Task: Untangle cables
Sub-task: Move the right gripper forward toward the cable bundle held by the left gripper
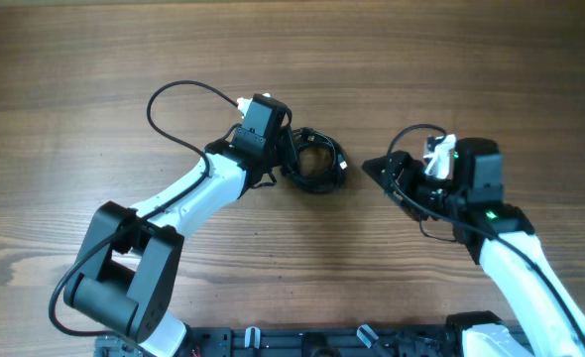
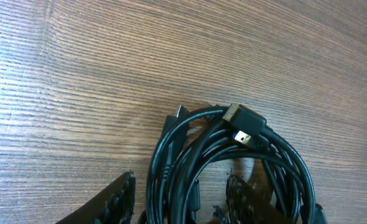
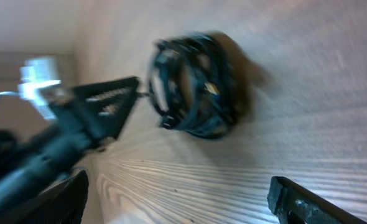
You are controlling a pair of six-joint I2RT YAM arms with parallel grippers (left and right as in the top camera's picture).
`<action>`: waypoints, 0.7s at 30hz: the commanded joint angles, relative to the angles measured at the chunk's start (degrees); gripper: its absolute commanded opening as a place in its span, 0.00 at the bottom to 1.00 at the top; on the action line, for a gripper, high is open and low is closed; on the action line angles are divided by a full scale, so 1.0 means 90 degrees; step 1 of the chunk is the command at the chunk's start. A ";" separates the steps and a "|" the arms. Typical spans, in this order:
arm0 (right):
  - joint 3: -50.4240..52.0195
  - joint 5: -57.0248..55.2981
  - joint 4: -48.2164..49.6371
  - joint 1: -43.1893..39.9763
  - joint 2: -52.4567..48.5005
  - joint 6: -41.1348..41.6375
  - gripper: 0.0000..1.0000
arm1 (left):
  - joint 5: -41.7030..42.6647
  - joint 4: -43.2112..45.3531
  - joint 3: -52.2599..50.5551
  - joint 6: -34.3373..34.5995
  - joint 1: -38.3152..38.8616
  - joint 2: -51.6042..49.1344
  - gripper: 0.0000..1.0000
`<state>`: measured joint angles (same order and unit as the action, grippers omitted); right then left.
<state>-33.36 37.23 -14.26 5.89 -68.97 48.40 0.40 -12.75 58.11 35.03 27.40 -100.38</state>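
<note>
Two hands are near one black bundle — the cables (image 2: 280, 152) lie coiled in a ring on the table (image 1: 124, 59), between both arms. My left hand (image 2: 181, 180) is half wide, with one finger (image 2: 236, 199) inside the ring and one outside, not squeezing the cords. My right hand (image 1: 382, 177) is wide and holds nothing — it is just beside the ring, not touching.

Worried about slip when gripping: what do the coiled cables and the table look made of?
Cables: black rubbery or plastic jacket, slight sheen along the loops. Table: wood or wood-look laminate, matte, with visible grain lines.
</note>
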 commanded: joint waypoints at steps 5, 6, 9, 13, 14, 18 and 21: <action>-0.0114 0.0117 0.0964 0.1069 -0.1404 0.0546 0.86 | -0.0100 0.0095 0.0044 -0.0024 -0.0017 -0.0136 0.49; -0.0114 -0.0044 0.1146 0.1258 -0.1554 0.0784 0.83 | -0.0095 0.0158 0.0044 -0.0024 -0.0015 -0.0233 0.49; -0.0114 -0.0641 0.1542 0.1751 -0.1834 0.1389 0.75 | 0.0243 0.0262 0.0044 -0.0022 -0.0017 -0.0401 0.41; -0.0114 -0.1870 0.1666 0.2256 -0.1887 0.2110 0.70 | 0.0877 0.0328 0.0044 0.0027 -0.0015 -0.0408 0.22; -0.0114 -0.2242 0.1683 0.2373 -0.1887 0.2317 0.66 | 0.1022 0.0333 0.0044 0.0027 -0.0015 -0.0408 0.17; -0.0114 -0.3053 0.1678 0.2623 -0.1887 0.2521 0.58 | 0.2210 0.0508 0.0044 0.0024 -0.0015 -0.0408 0.04; -0.0114 -0.3383 0.1625 0.2650 -0.1887 0.2465 0.54 | 0.2722 0.0639 0.0044 0.0022 -0.0015 -0.0408 0.04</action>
<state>-33.36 13.67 0.51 29.39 -85.27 69.41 16.67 -8.08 58.11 35.27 27.31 -103.61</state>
